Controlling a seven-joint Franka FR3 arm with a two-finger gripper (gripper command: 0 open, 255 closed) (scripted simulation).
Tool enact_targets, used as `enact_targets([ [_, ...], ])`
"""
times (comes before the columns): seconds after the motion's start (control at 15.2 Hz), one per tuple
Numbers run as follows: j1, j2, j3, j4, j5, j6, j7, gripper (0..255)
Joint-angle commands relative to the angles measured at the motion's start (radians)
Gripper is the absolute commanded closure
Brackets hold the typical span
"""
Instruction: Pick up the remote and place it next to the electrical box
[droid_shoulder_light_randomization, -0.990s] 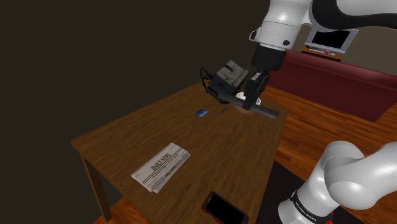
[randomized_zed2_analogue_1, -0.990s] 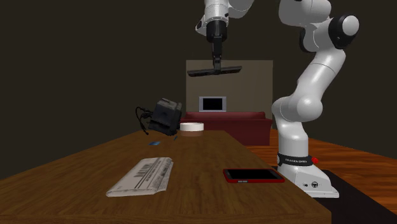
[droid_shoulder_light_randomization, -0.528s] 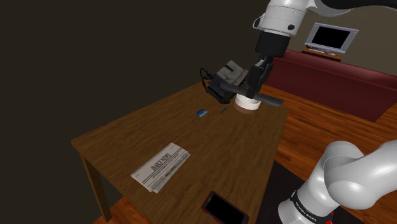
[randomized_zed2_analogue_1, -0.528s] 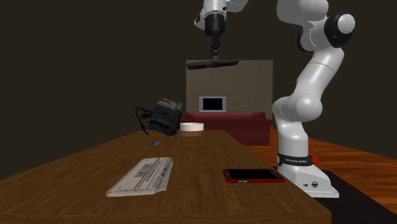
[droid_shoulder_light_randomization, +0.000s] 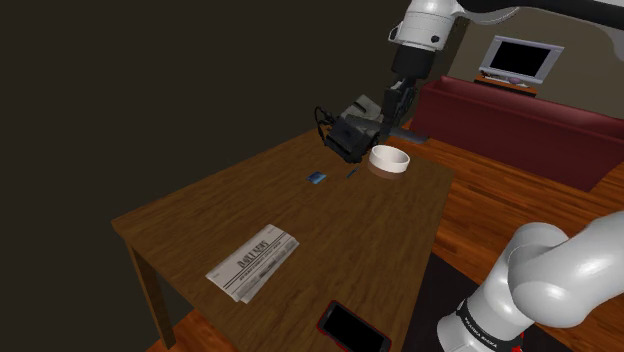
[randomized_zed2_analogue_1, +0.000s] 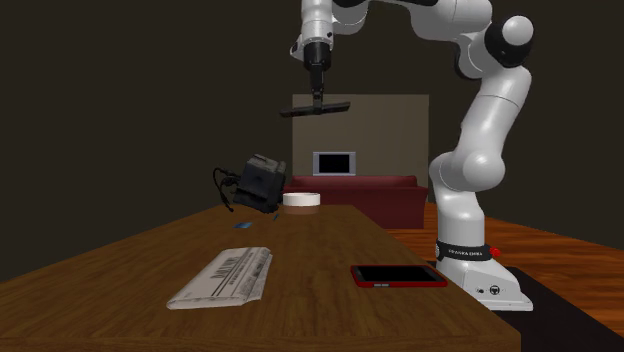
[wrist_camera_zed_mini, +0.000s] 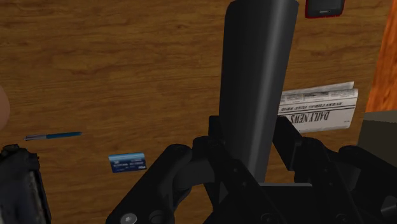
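The remote is a long dark bar held level, high above the wooden table. My gripper is shut on its middle from above. In the wrist view the remote runs out from between the fingers, which clasp it on both sides. The electrical box is a dark grey block with black cables, tilted at the table's far end. In the shoulder view my gripper hangs just beside and above the box, with the remote sticking out toward that view's right.
A white bowl stands close to the box. A blue card and a blue pen lie near it. A folded newspaper and a red phone lie at the near end. A red sofa stands behind the table.
The arm has carried the remote up and toward the shoulder view's left, nearer to the electrical box. The grip has not changed.
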Motion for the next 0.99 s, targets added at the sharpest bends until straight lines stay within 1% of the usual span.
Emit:
enact_targets([
  [0.0,-0.015,0.041,-0.036,0.037,-0.017,0.001,-0.049,255],
  [0.46,-0.058,0.208,-0.140,0.195,-0.047,-0.001,-0.197,255],
  [0.92,-0.111,0.421,-0.234,0.427,-0.033,-0.032,-0.343,255],
])
